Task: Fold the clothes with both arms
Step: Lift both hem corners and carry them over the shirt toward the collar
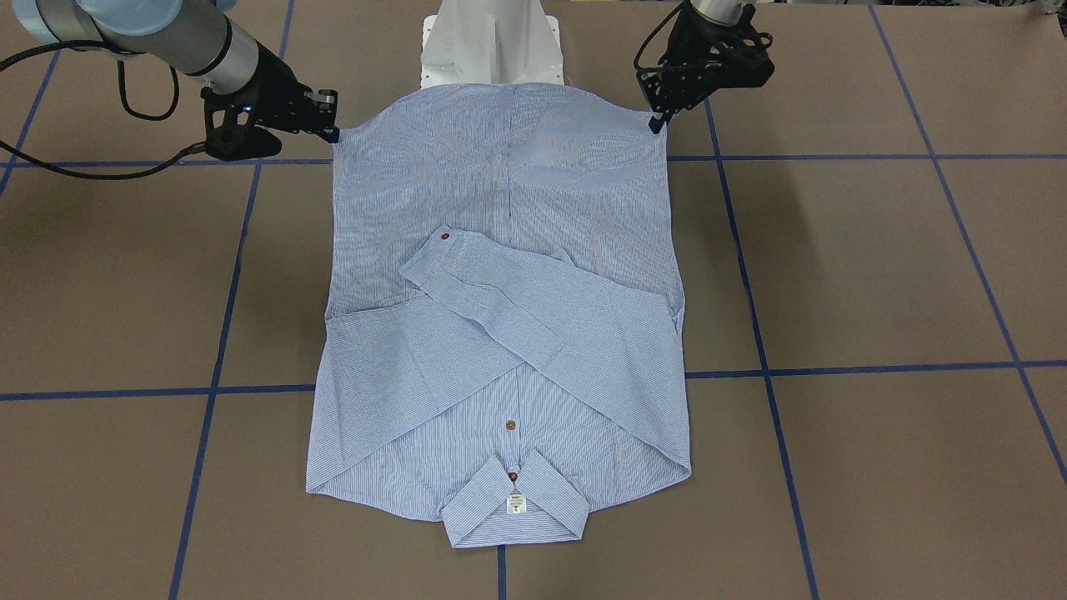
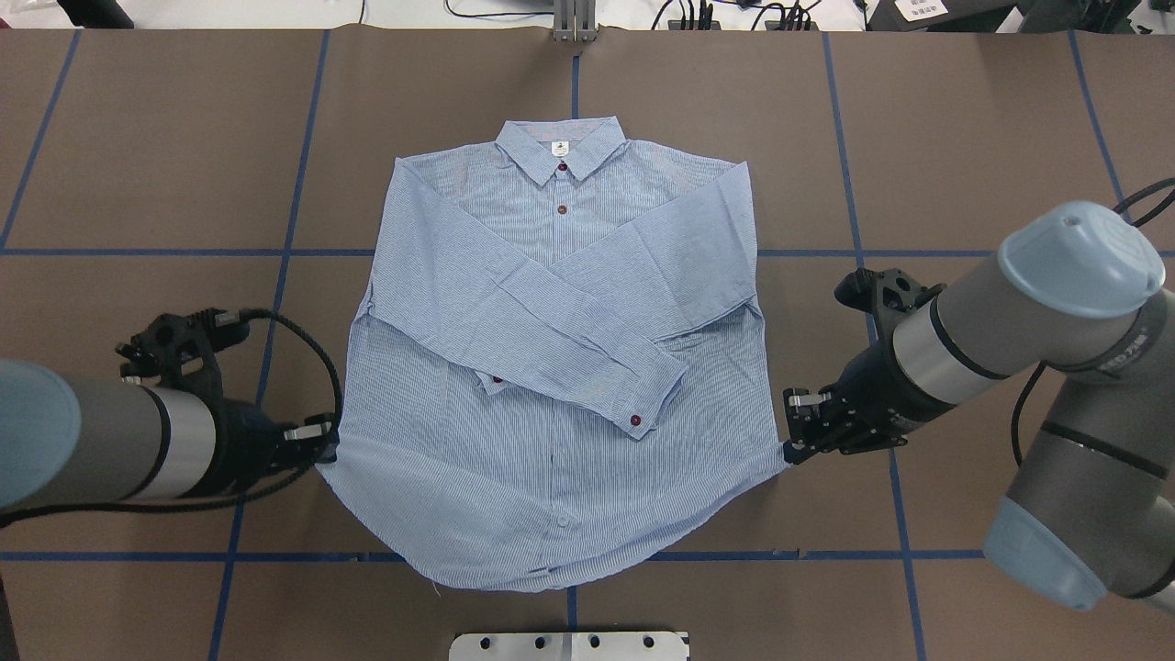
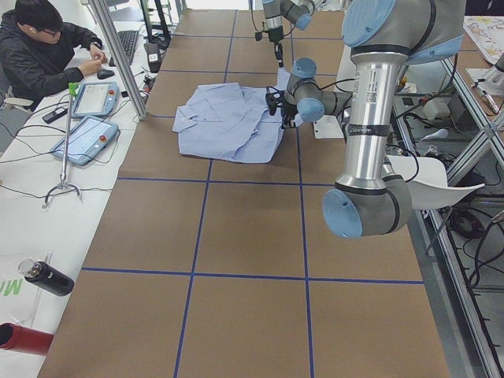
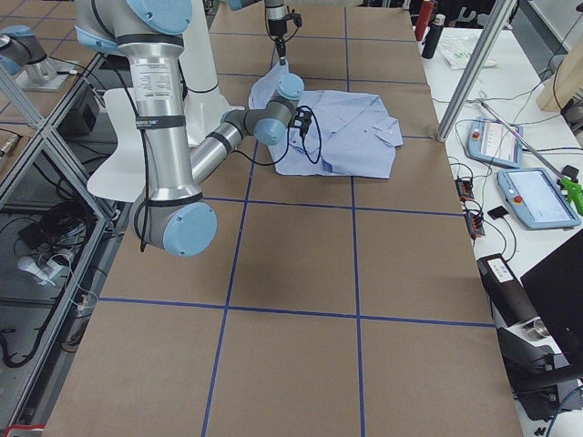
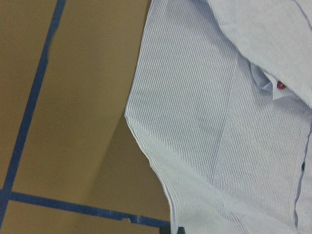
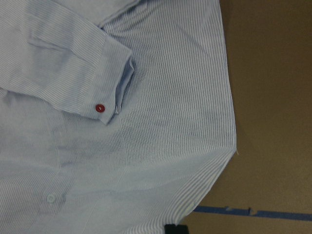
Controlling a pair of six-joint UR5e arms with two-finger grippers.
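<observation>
The light blue striped shirt [image 2: 551, 303] lies face up on the brown table, collar at the far side, both sleeves folded across the chest. My left gripper [image 2: 326, 450] is shut on the shirt's near left hem corner. My right gripper [image 2: 789, 452] is shut on the near right hem corner. The hem is stretched taut between them and raised well off the table. In the front-facing view the shirt [image 1: 500, 333] shows with the left gripper [image 1: 658, 125] at the right and the right gripper [image 1: 335, 133] at the left. Both wrist views show only shirt cloth and table.
The white pedestal base [image 2: 569, 645] sits just behind the lifted hem. Blue tape lines [image 2: 138, 250] grid the table. An operator [image 3: 47, 47] sits at a side bench with teach pendants [image 3: 87, 138] and bottles [image 3: 47, 277], off the table.
</observation>
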